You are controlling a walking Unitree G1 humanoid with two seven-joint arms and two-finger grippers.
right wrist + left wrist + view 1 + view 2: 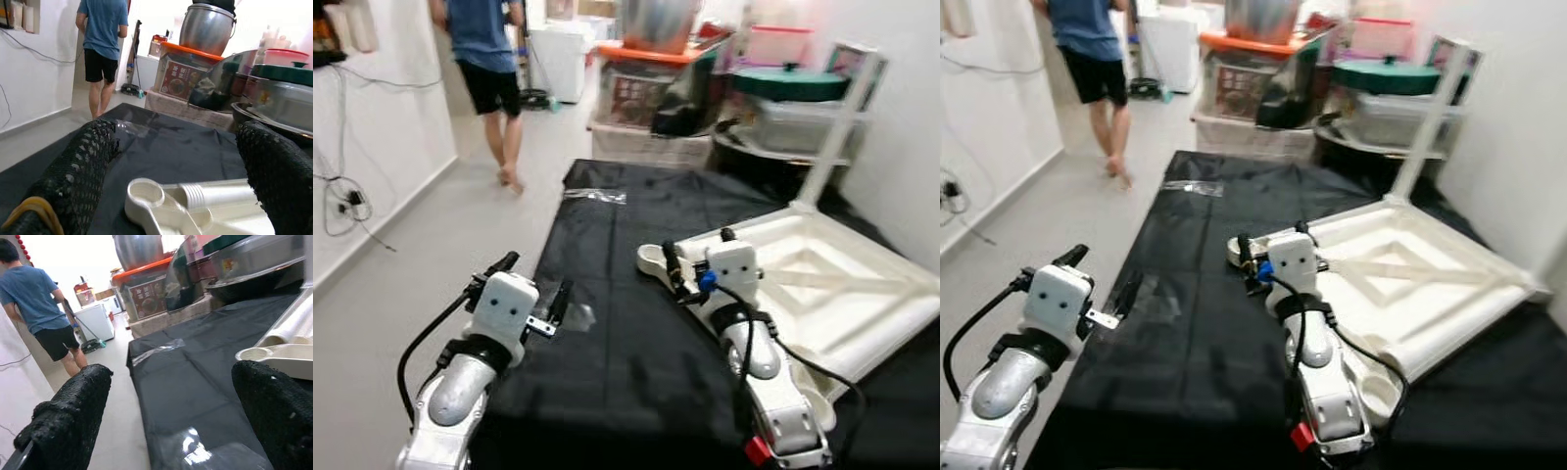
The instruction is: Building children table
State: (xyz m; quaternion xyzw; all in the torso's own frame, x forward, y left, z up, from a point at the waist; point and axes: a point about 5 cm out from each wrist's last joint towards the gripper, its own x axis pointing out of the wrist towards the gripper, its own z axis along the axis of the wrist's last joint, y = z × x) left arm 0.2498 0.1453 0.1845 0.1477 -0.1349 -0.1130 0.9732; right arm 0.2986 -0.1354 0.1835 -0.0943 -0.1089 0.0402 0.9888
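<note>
A white children's table (842, 294) lies upside down on a black cloth (617, 333) spread over a work table. One white leg (837, 127) stands upright at its far corner. The near-left corner ends in a round empty socket (653, 258), also visible in the right wrist view as the socket (145, 192). My right gripper (698, 250) hovers open just above that corner, its fingers spread to either side of the socket and holding nothing. My left gripper (533, 282) is open over the cloth's left part, apart from the table.
A clear plastic bag (595, 196) lies on the cloth's far end, and another clear wrapper (582, 315) lies near my left gripper. A person (484, 59) walks away down the hall. Stacked boxes and pots (656, 88) stand behind the cloth. Cables (347, 201) hang on the left wall.
</note>
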